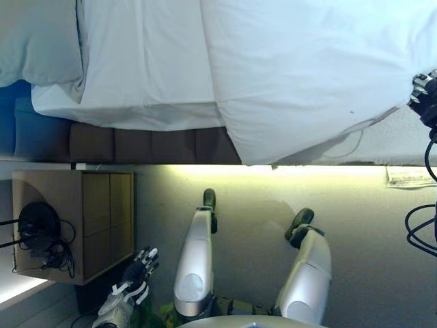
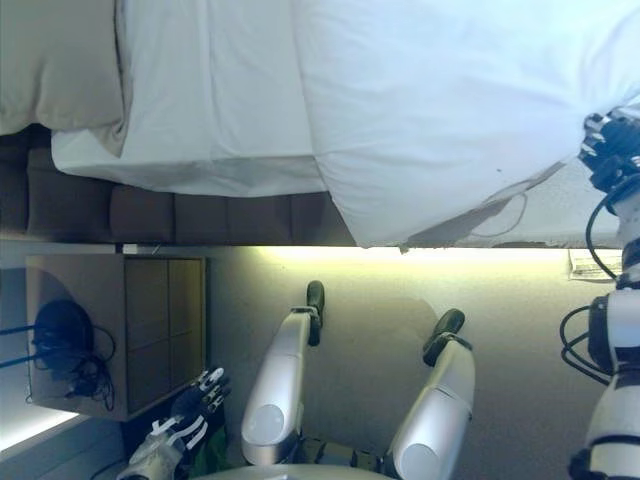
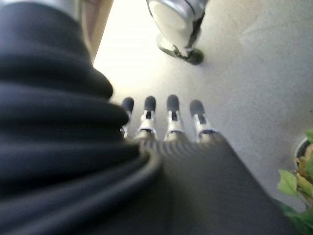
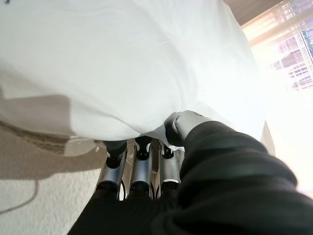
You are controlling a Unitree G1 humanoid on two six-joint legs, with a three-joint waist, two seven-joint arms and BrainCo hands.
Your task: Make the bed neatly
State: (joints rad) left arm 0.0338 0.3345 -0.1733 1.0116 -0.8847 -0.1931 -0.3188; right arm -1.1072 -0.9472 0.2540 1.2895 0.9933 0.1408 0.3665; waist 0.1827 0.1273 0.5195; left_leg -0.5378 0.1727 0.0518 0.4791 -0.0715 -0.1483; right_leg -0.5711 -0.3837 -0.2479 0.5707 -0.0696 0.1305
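A white duvet [image 1: 307, 75] lies bunched over the right part of the bed, and one corner hangs over the bed's near side. The white sheet [image 1: 143, 61] is bare to its left, with a grey pillow [image 1: 37, 41] at the far left. My right hand [image 1: 425, 92] is at the duvet's right edge. In the right wrist view its fingers [image 4: 142, 159] curl under the duvet fold [image 4: 122, 63] and the thumb presses on top. My left hand [image 1: 136, 270] hangs low by the nightstand with straight fingers [image 3: 168, 115] and holds nothing.
A wooden nightstand [image 1: 95, 225] stands on the floor to my left with a black round device and cables [image 1: 37, 222] on it. The bed's dark padded base [image 1: 150, 145] runs along the near side. A paper [image 1: 410, 176] lies on the floor at the right. Green leaves [image 3: 298, 181] show near the left hand.
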